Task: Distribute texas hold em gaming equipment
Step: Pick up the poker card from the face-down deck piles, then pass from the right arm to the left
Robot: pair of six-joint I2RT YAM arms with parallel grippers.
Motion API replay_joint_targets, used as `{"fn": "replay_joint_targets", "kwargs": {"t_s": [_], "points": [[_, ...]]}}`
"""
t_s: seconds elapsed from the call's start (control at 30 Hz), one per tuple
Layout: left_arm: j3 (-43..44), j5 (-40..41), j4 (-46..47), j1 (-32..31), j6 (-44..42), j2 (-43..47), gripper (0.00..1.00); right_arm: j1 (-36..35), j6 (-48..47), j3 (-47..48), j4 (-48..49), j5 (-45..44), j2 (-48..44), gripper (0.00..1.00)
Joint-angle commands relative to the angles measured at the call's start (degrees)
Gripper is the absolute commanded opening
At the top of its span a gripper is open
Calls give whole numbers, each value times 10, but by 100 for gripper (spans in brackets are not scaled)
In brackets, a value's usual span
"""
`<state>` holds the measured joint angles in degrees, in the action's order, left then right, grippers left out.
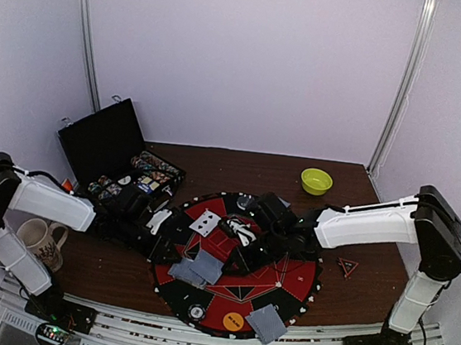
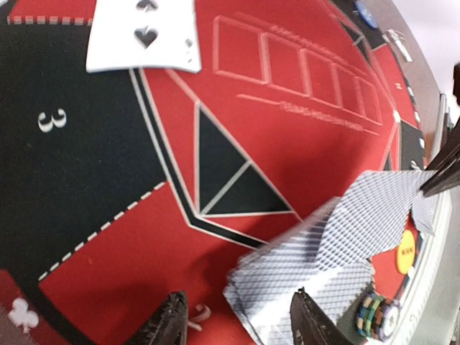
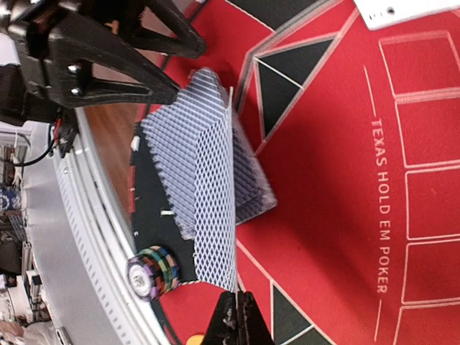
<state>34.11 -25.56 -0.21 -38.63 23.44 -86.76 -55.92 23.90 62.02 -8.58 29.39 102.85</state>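
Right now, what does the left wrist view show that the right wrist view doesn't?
Only left wrist: the white 3 on the mat and the spade pips on the face-up card. Only right wrist: the TEXAS HOLD EM POKER lettering. Both: the deck, the single card pinched by the right gripper, the chip stack and the mat.

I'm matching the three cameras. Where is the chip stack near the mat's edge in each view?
Top external: chip stack low centre, on the mat's near edge, left of the orange button.
Left wrist: bottom right.
Right wrist: lower left.
Shared landmark: the grey-blue deck, next to the stack in every view.
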Motion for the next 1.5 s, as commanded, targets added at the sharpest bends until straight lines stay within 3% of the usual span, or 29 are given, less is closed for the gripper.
{"fn": "replay_joint_targets", "kwargs": {"t_s": [0.0,0.2,0.4,0.83,1.1,1.2,1.3,1.47], "points": [[31,11,-24,-4,-55,85,53,2,-70,40,-76,-6,-49,0],[58,-106,-15,-3,-135,163,73,0,-175,87,-162,0,-89,0],[83,-207,-48,-2,-218,164,76,-9,-258,112,-206,3,-131,0],[91,-256,-24,-5,-216,139,23,-25,-279,131,-208,-8,-138,0],[92,-279,-19,-21,-219,132,28,-25,-281,135,-199,-16,-138,0],[92,-276,-16,-26,-219,128,17,-25,-283,136,-198,-15,-139,0],[94,-276,-8,-32,-216,124,0,-25,-283,134,-194,-14,-142,0],[93,-246,-3,-34,-226,146,0,-24,-281,125,-190,-21,-151,0]]}}
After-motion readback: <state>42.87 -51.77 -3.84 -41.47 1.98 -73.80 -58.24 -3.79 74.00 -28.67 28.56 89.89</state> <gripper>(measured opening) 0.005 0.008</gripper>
